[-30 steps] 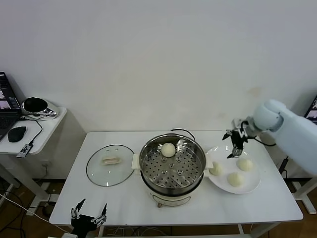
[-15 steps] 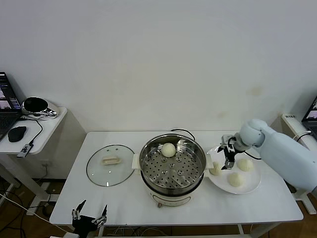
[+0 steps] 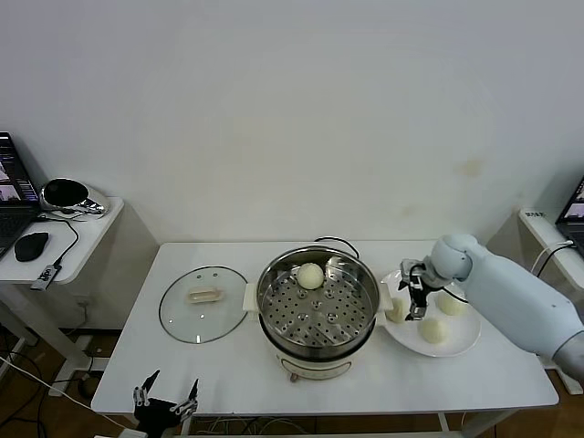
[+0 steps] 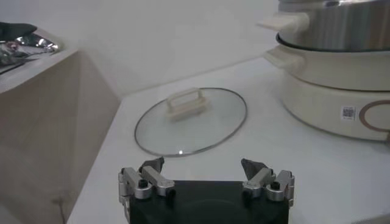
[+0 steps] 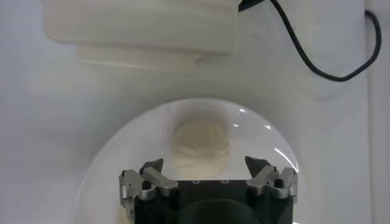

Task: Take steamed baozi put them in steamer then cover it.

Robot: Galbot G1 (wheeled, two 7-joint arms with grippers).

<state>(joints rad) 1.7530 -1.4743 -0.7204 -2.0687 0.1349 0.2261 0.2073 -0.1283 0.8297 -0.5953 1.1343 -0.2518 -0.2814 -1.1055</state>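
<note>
At right of centre in the head view, the right gripper hangs open over the plate's left edge, above one baozi (its wrist view shows free room around it). The left gripper, open too, waits at the lower left, below the table's front edge.

A lab-like room: bare white wall, white table, side desk (laptop, mouse).

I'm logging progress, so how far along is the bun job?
Done: one baozi sits in the steamer. In hand: the open right pincer is over the plate above a bun, holding nothing. Left: three plate buns, then the cover. The left pincer is parked, open.
</note>
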